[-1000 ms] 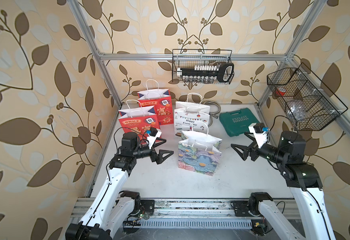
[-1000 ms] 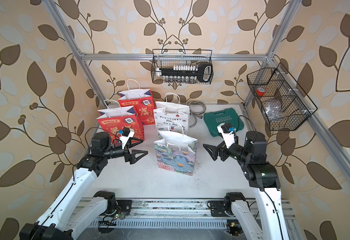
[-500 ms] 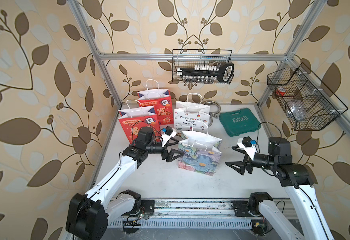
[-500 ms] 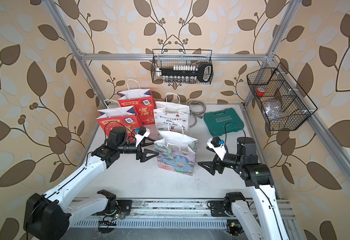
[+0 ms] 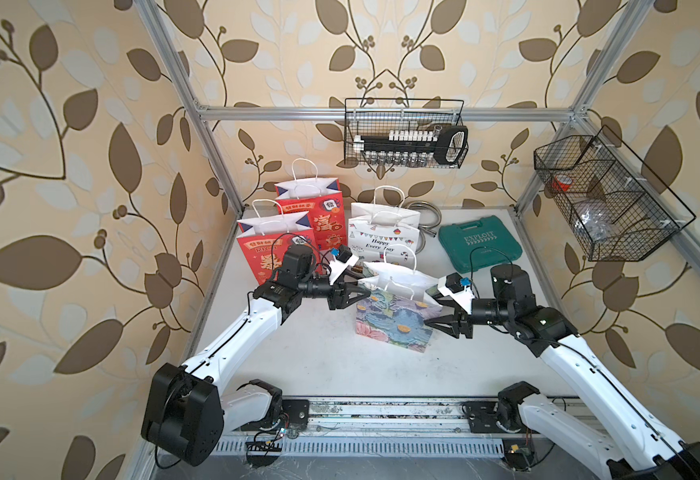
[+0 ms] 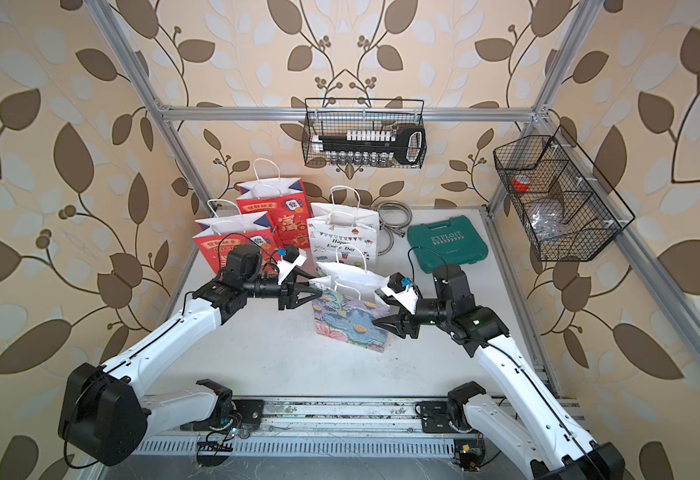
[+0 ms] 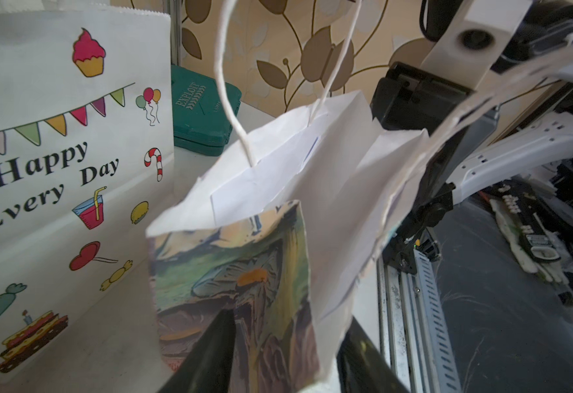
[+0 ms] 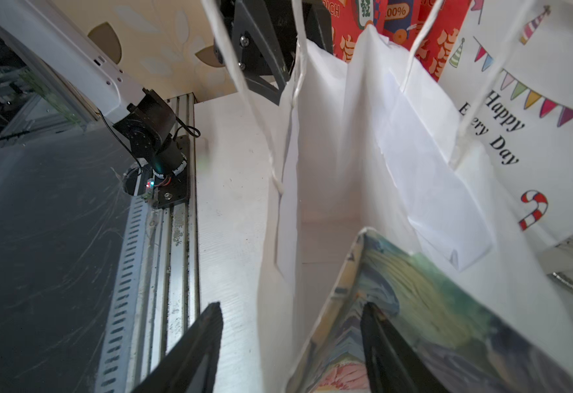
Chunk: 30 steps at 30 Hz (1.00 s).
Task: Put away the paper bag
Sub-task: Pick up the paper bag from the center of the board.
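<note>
Grasp step in hand. The paper bag is stood upright at frame centre on the tabletop. The left end effector and right end effector are set part-open astride its side edges, nothing clamped. Next, both edges are likely to be pinched evenly.

Table bare in front of floral bag; white bag just behind, green case back-right.
</note>
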Each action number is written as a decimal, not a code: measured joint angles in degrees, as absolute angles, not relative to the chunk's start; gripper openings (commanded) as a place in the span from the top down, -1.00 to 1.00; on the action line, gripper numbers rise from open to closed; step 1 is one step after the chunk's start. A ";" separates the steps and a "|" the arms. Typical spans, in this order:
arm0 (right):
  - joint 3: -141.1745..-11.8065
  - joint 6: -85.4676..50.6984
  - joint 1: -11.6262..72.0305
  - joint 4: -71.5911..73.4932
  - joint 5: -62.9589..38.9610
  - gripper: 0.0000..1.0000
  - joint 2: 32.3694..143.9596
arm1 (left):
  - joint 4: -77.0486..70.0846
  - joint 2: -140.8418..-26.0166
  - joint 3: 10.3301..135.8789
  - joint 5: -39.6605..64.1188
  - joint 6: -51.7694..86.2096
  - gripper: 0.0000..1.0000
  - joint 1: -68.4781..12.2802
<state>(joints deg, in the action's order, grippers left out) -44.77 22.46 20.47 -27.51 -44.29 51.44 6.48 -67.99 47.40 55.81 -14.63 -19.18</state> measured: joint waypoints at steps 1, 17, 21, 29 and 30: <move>-44.77 22.24 20.99 -26.46 -44.07 -0.06 52.45 | 7.16 -67.99 47.57 55.96 -15.20 0.17 -19.16; -47.31 24.25 23.90 -20.49 -40.99 -0.47 60.88 | 12.62 -59.51 43.92 53.10 -19.03 0.58 -19.16; -48.77 27.07 23.42 -24.77 -36.51 -0.87 58.22 | 12.03 -59.75 43.81 51.88 -18.90 0.66 -19.16; -49.12 28.40 14.98 -25.80 -34.35 -0.99 52.47 | 12.12 -60.86 43.83 51.88 -19.44 0.70 -19.16; -49.67 28.53 14.70 -26.02 -35.42 -0.99 53.82 | 12.16 -60.86 43.83 51.90 -19.51 0.70 -19.16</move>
<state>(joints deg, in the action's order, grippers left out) -49.67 28.53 14.70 -26.02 -35.42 53.82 12.16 -60.86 43.83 51.90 -19.51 -19.16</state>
